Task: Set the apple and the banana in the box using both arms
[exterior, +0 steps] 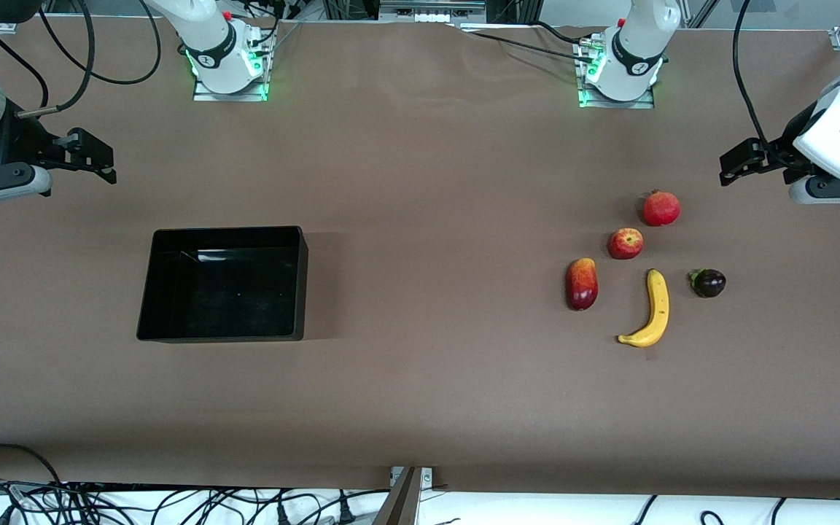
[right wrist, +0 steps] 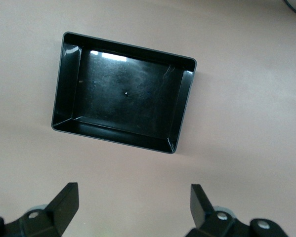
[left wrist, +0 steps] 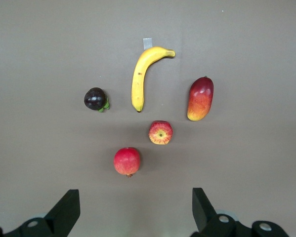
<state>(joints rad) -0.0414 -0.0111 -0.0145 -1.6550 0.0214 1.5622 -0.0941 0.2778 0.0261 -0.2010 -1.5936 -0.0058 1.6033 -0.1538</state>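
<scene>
The apple [exterior: 625,243], red with yellow patches, lies among fruit toward the left arm's end; it also shows in the left wrist view [left wrist: 160,132]. The yellow banana [exterior: 653,310] lies nearer the front camera than the apple and shows in the left wrist view [left wrist: 140,79]. The black box [exterior: 223,292] stands empty toward the right arm's end and shows in the right wrist view [right wrist: 123,94]. My left gripper [exterior: 737,164] [left wrist: 135,210] is open and empty, up over the table beside the fruit. My right gripper [exterior: 95,157] [right wrist: 134,207] is open and empty, up over the table beside the box.
A uniformly red round fruit [exterior: 661,208] lies beside the apple, farther from the front camera. A red-yellow mango [exterior: 581,284] lies beside the banana toward the box. A small dark purple fruit [exterior: 709,283] lies beside the banana toward the left arm's end.
</scene>
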